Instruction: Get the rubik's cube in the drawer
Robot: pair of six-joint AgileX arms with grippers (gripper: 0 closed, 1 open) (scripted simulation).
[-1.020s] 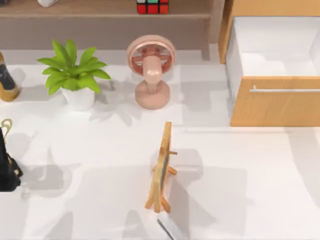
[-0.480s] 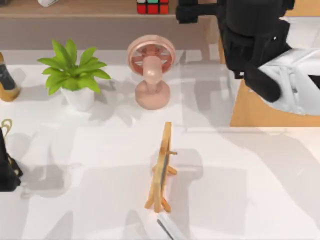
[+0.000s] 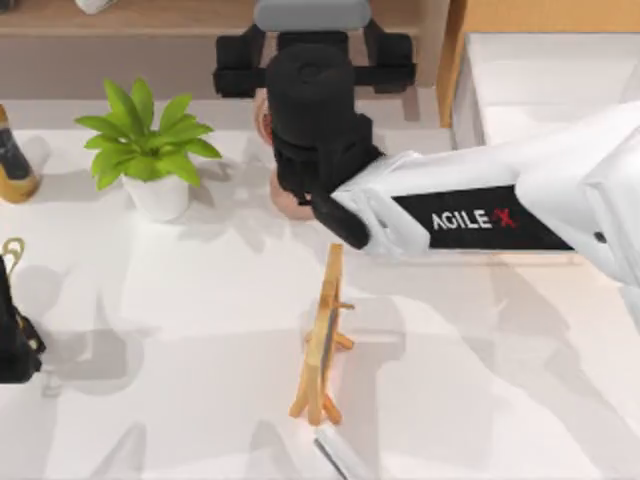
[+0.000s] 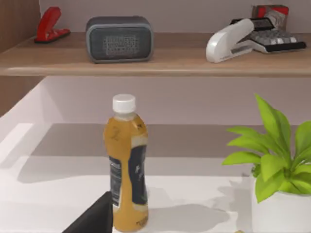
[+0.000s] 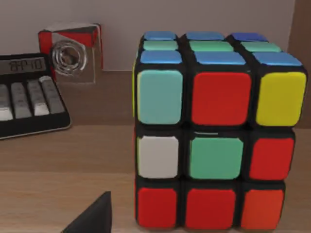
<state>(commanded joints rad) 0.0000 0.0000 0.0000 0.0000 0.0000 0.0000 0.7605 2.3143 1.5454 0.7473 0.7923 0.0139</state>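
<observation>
Reaching across the surface [image 3: 200, 300] from the right side, the right arm [image 3: 500, 210] stretches toward the wooden shelf [image 3: 150, 15] at the back, its gripper [image 3: 312, 48] held at the shelf edge just above the pink fan [image 3: 290, 195]. That reach makes sense as an approach to the cube [image 5: 214, 136], which stands on the shelf board right in front of the wrist camera, close and square-on. Whether the jaws are spread or clenched cannot be told; nothing appears to be grasped yet.

The cube rests flat on the wood, a black grid framing coloured stickers: its facing side carries pale teal, red and yellow along the top row, white, green and red in the middle, and red, red, orange below. Blue and green stickers cover its top. Beside it on the shelf lie a calculator [image 5: 29, 97] and a small clear box [image 5: 73, 51] with red trim.

At the far right stands the drawer [image 3: 540, 90], pulled open with its white inside bare, ready to receive the cube.

A potted plant [image 3: 145, 150] and a wooden frame [image 3: 322, 335] stand on the surface. The left arm [image 3: 15, 330] sits parked at the left edge, facing a juice bottle [image 4: 126, 165].
</observation>
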